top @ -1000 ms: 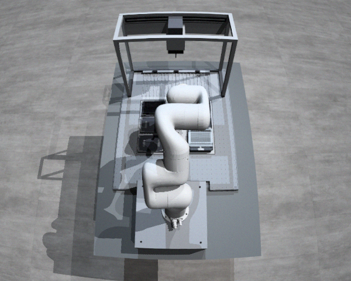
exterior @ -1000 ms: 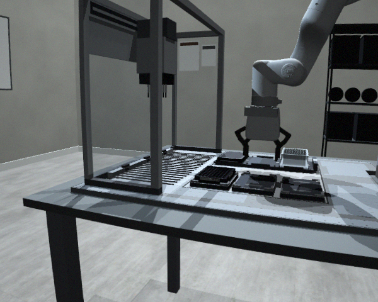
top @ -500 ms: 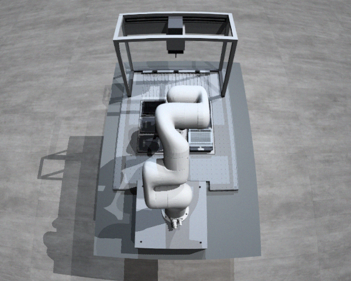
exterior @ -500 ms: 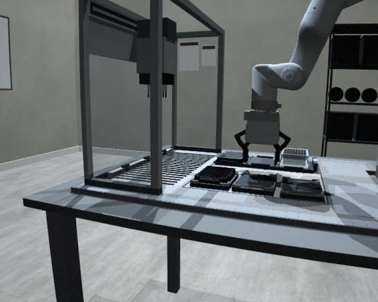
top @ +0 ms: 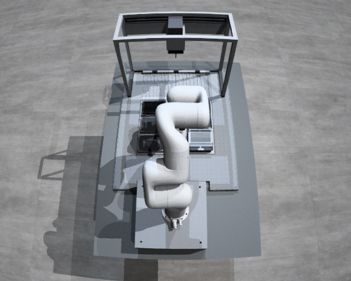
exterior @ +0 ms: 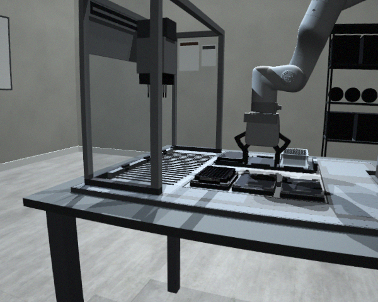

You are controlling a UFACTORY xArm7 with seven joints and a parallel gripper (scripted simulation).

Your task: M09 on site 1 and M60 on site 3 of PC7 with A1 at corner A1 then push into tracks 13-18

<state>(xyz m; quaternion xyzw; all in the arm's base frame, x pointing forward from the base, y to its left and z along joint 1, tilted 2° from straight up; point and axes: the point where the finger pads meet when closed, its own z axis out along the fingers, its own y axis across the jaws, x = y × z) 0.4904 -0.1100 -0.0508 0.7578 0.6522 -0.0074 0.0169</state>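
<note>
Three nests stand in a row on the table (exterior: 215,224), and the xArm's end effector (exterior: 261,162) hangs low over the middle site of plate carrier PC7, beside them. Its fingers are spread to their full width and grip nothing. Their tips reach almost to carrier level, one on each side of the middle site along the line of the carrier.

Directly below it, between the fingers, lies a low dark shape. Going by the task, this should be the carrier's empty site 2, though the exterior view shows too little to confirm that. On the arm-base side of the end effector, just beside one finger, sits a pale, finely gridded plate (exterior: 293,155), probably M09. On the rails side lies a flat dark plate (exterior: 230,156).

The nest row lies parallel to PC7, on the exterior camera's side of the end effector. Its long axis points toward the loading rails (exterior: 169,165). Its rail-end nest holds a dark well plate (exterior: 215,174), and the other two nests look bare.

Judging by the pose, the coming move is to slide the loaded carrier toward the loading rails. In the top view, the arm hides the end effector.
</note>
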